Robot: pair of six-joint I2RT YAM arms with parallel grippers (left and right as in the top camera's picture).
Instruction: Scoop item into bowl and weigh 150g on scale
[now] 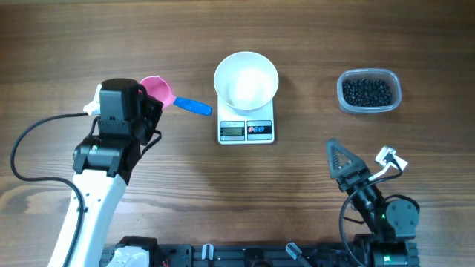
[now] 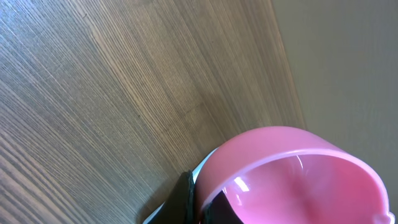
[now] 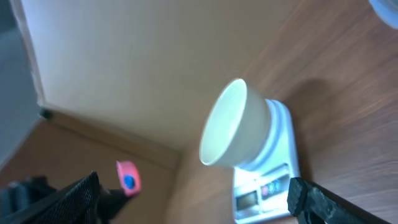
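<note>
From my station, the left arm (image 1: 96,159) reaches over the left part of the tabletop (image 1: 297,185), and its jaws are clenched on the pink scoop (image 1: 157,89) at the rim of the round cup, away from the blue handle (image 1: 192,107). The handle sticks out to the right, towards the kitchen scale (image 1: 246,130), with a gap between them. In the left wrist view the scoop's cup (image 2: 292,174) fills the lower right corner right in front of the dark fingers (image 2: 185,200), its glossy pink inside facing the camera and wood grain behind it. The scoop hangs well above the wood. The white bowl (image 1: 246,80) sits on the scale's platform, covering the back of it and leaving the grey display and round buttons showing at the front. I cannot read the display. The bowl's inside shows plain white. The black pellets (image 1: 365,92) lie in the clear plastic tub (image 1: 369,77) at the right rear of the tabletop, well apart from the bowl and far from the scoop. The right arm (image 1: 386,211) sits low at the near right, its jaws spread wide and gripping nothing. Its wrist view looks between them at the bowl (image 3: 239,127) on the scale (image 3: 273,180).
</note>
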